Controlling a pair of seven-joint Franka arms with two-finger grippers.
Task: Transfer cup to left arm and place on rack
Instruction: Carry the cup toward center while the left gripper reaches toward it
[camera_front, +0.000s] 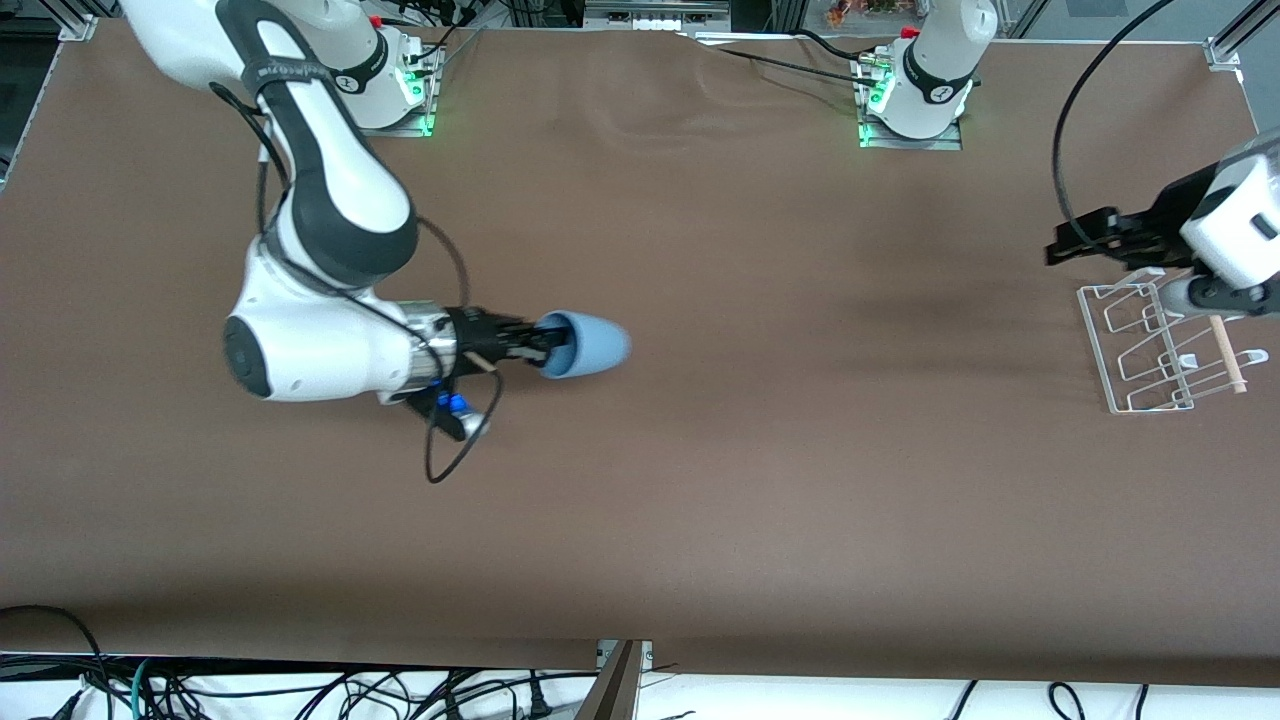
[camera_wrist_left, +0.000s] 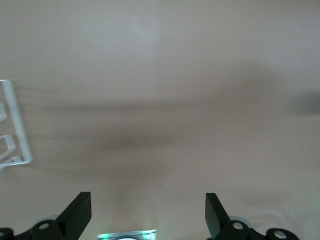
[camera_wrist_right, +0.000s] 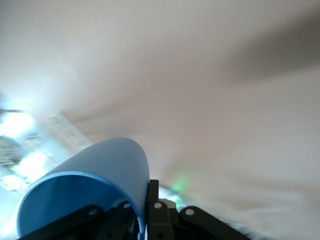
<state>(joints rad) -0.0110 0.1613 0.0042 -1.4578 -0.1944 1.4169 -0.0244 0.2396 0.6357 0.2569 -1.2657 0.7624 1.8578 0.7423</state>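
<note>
Brown table (camera_front: 700, 480): right pincer (camera_front: 545, 345) clamping cup (camera_front: 590, 345) (sideways), left pincer (camera_wrist_left: 148, 215) agape above rack (camera_front: 1160, 350).

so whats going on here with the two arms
The right gripper is shut on the rim of the blue cup, holding it on its side over the table toward the right arm's end, base pointing toward the left arm's end. The left gripper hangs with its jaws open by the white rack at the left arm's end. The cup has not been handed over, and the rack holds no cup.
</note>
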